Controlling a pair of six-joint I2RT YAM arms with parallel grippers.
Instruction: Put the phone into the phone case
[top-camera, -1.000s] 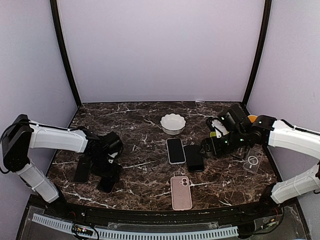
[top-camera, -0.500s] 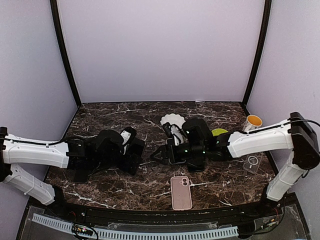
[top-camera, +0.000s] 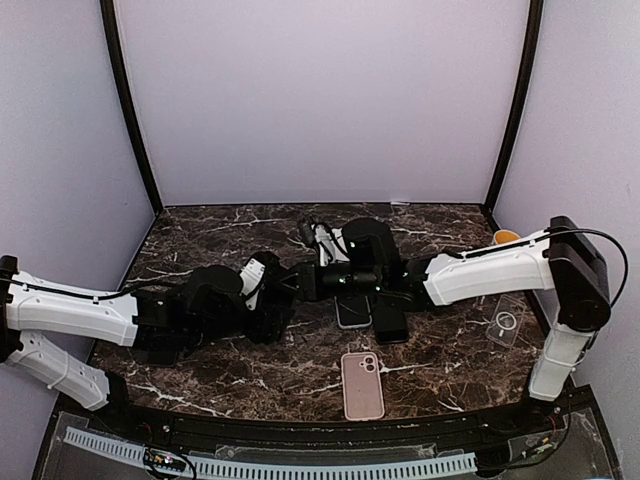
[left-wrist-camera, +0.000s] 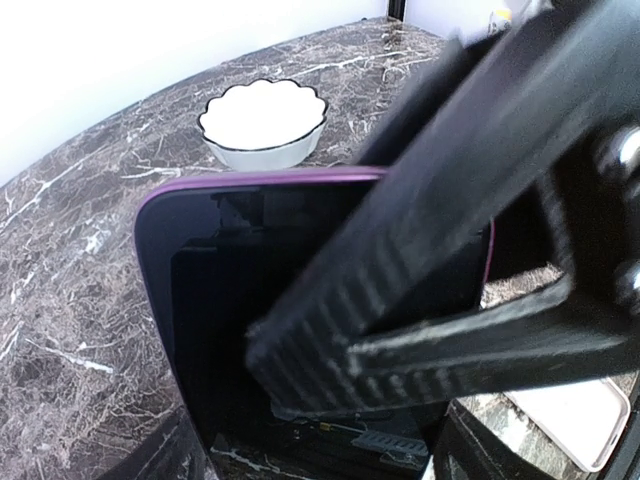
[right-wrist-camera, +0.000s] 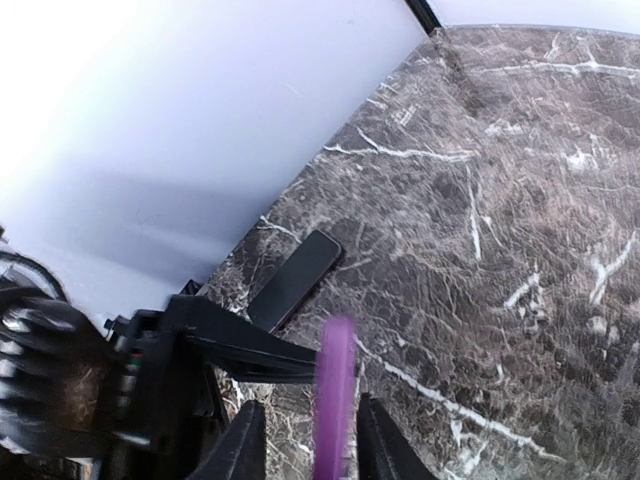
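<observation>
The phone has a purple rim and a dark screen. It stands upright off the table, close in front of the left wrist camera, with my left gripper (top-camera: 278, 292) shut on it across its width. My right gripper (top-camera: 306, 282) meets it from the right. In the right wrist view the phone's purple edge (right-wrist-camera: 335, 400) stands between that gripper's (right-wrist-camera: 312, 425) fingers with a gap on each side. One right finger (left-wrist-camera: 400, 250) crosses the phone's face. A white-rimmed phone (top-camera: 352, 312) and a black phone (top-camera: 388, 320) lie flat under the right arm.
A pink phone or case (top-camera: 362, 385) lies near the front edge. A clear case (top-camera: 505, 322) lies at the right, with an orange cup (top-camera: 505, 237) behind it. A white bowl (left-wrist-camera: 262, 122) stands at the back. A dark phone (right-wrist-camera: 295, 280) lies at the left.
Both arms have swung from the table's sides to the middle. The left carried the purple phone up with it. The right gripper's jaws have narrowed around the phone's edge.
</observation>
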